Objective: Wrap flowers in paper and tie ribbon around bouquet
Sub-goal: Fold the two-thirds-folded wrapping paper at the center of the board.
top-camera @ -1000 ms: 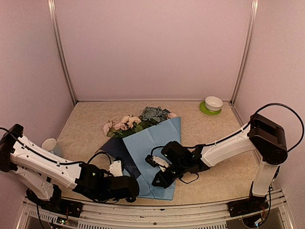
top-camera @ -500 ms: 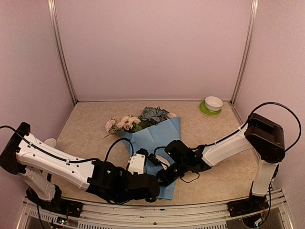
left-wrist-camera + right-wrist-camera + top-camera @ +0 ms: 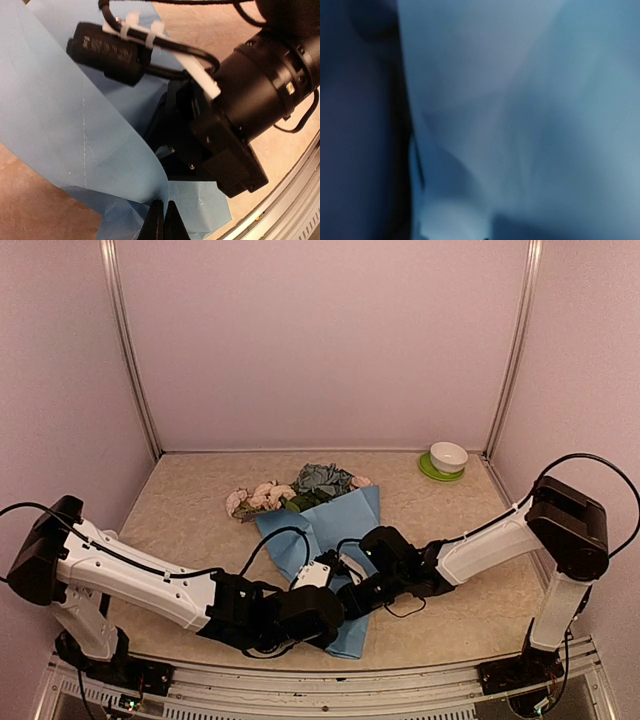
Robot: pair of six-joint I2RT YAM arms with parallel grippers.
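The flowers (image 3: 290, 492), pink and blue-grey blooms with green leaves, lie at the table's middle with their stems under the light blue paper (image 3: 335, 525). Together they form a loosely folded bouquet (image 3: 315, 508). My left gripper (image 3: 335, 612) is raised over the paper's near end; in the left wrist view it (image 3: 163, 220) is shut on the edge of a lifted, curling flap of paper (image 3: 65, 125). My right gripper (image 3: 353, 592) sits on the paper just beyond, its black body (image 3: 225, 125) partly under that flap. Blurred blue paper (image 3: 520, 100) fills the right wrist view and hides the fingers. The ribbon is out of view.
A white bowl on a green plate (image 3: 447, 459) stands at the back right corner. Pale walls and metal posts close in the table on three sides. A metal rail (image 3: 400, 680) runs along the near edge by the arm bases.
My left arm has swept right with the paper's left flap, folding it over the stems; the dark blue underside no longer shows. The right gripper has shifted slightly.
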